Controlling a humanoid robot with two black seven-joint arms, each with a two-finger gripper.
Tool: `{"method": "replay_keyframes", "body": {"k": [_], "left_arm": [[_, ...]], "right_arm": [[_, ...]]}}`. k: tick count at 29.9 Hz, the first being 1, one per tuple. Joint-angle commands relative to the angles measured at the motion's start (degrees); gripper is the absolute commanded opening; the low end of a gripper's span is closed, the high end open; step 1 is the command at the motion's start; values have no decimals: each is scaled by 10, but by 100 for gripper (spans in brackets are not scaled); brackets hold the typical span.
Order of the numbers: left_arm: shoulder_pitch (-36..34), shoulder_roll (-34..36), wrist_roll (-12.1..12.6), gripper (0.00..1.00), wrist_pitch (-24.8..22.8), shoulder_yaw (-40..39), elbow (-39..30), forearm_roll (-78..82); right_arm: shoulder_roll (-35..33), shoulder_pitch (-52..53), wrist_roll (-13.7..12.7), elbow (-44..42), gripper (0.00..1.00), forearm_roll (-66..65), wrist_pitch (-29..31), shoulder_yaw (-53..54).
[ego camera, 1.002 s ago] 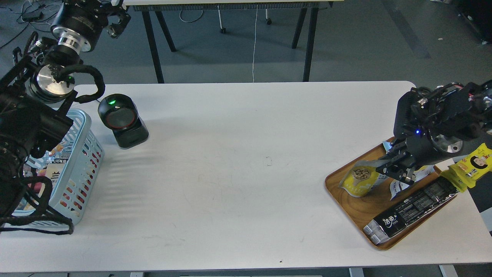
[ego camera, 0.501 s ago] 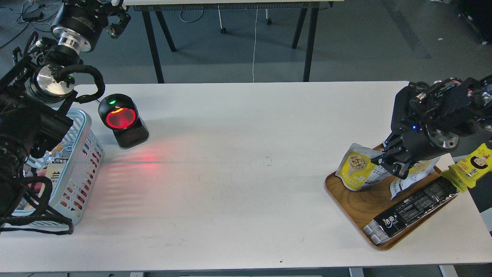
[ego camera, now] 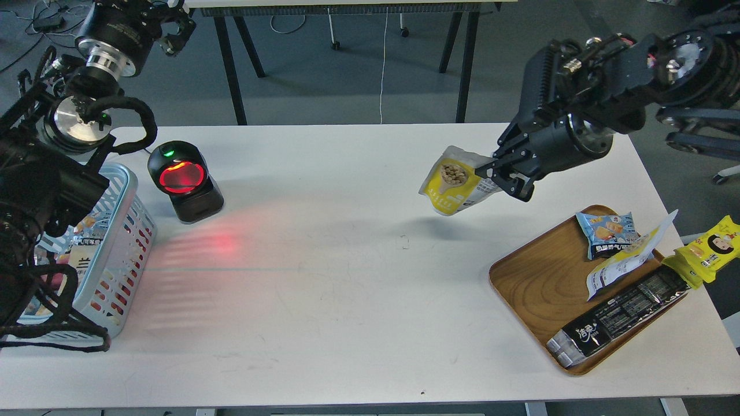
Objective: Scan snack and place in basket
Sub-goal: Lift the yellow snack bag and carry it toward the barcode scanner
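The snack [ego camera: 454, 184], a pouch with a yellow lower part, a white-grey top and a picture of tan beans, hangs in the air above the table right of centre. My right gripper [ego camera: 502, 175] is shut on its right edge. The light blue basket [ego camera: 124, 231] stands at the table's left edge, partly hidden by my left arm, with several packets inside. My left gripper [ego camera: 173, 26] is raised at the top left, beyond the table's far edge; its fingers are too dark to tell apart.
A black barcode scanner [ego camera: 184, 182] with a red glowing window stands right of the basket. A wooden tray [ego camera: 537, 289] at the right holds a light-blue packet [ego camera: 607, 231], a white pouch [ego camera: 627, 260] and a long black packet [ego camera: 618, 315]. A yellow packet [ego camera: 708, 248] lies beside the tray.
My right gripper has lifted the snack off the tray and carried it up and to the left. The scanner's window now glows red. The left arm has not moved.
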Motion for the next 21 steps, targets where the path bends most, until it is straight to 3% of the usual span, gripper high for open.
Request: {"method": "replay_keyframes", "body": {"k": [1,13,21], "left_arm": [[0,2,0,100,0,0,0,0],[-12,5,-1,100,0,0,0,0],[-12,6,-1,100,0,0,0,0]], "right_arm": [[49,-6,0,-12,0,22,-15,17],[161,-40,0,-50,0,51,-60,31],[231,-83,0,-120,0,51,-95,35]]}}
